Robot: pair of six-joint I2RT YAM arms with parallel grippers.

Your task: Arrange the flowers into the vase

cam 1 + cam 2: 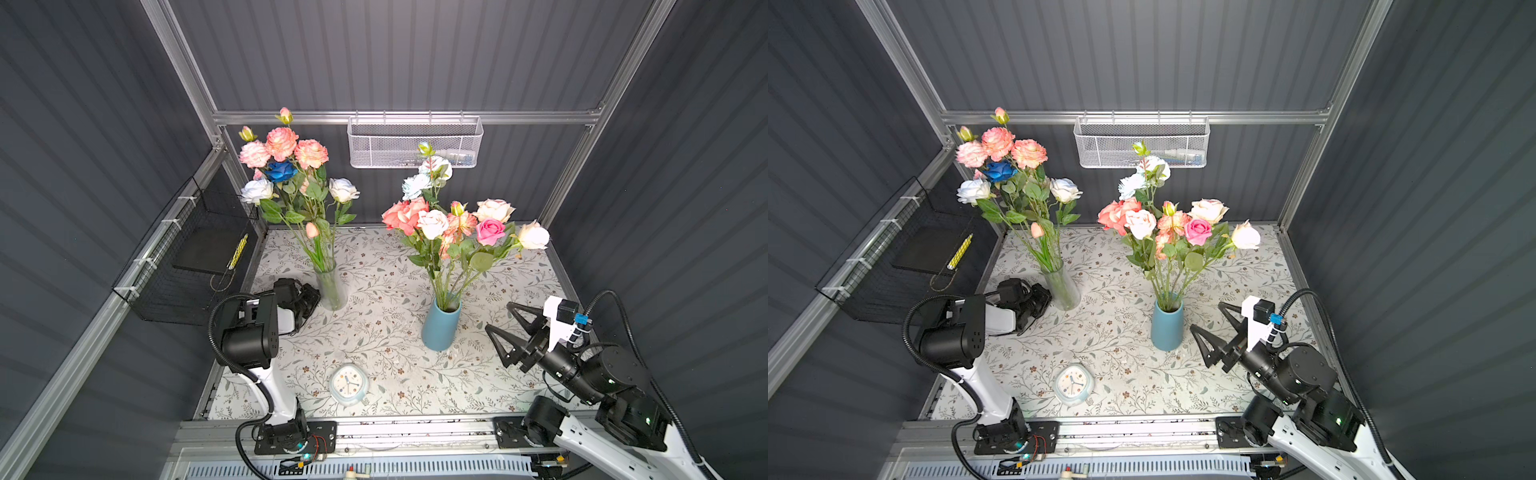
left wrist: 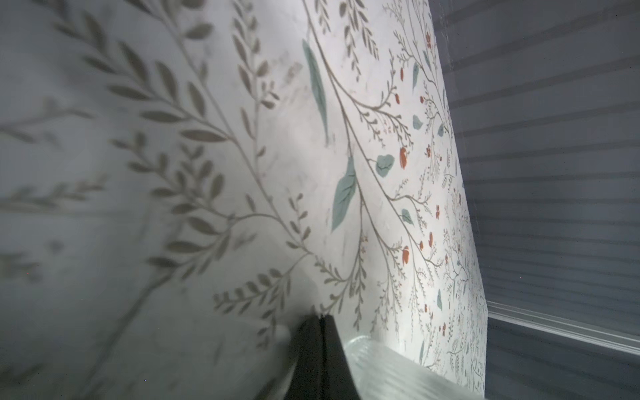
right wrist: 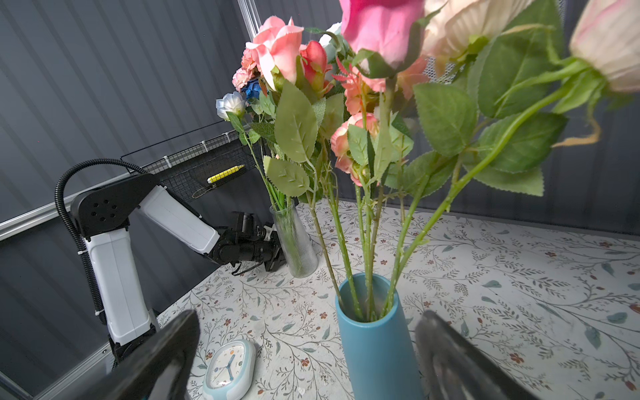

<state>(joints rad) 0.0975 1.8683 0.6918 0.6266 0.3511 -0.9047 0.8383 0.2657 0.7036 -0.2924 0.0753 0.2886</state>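
Flowers (image 1: 432, 222) stand in a blue vase (image 1: 440, 328); more fill a glass vase (image 1: 331, 289) left of it. Right gripper (image 1: 498, 316), jaws spread and empty, hovers right of the blue vase. Left gripper (image 1: 311, 300), pressed shut, lies farther left. A stray nudge could topple that top-heavy vase.

In both top views, a bunch of long-stemmed coral, white and deep blue flowers (image 1: 281, 143) stands upright in a clear ribbed glass vase (image 1: 331, 291), left of centre. Right of centre, a fuller bunch of coral, pink, cream and pale blue flowers (image 1: 490, 231) fans out of an upright, tapered matte blue vase (image 1: 440, 328).
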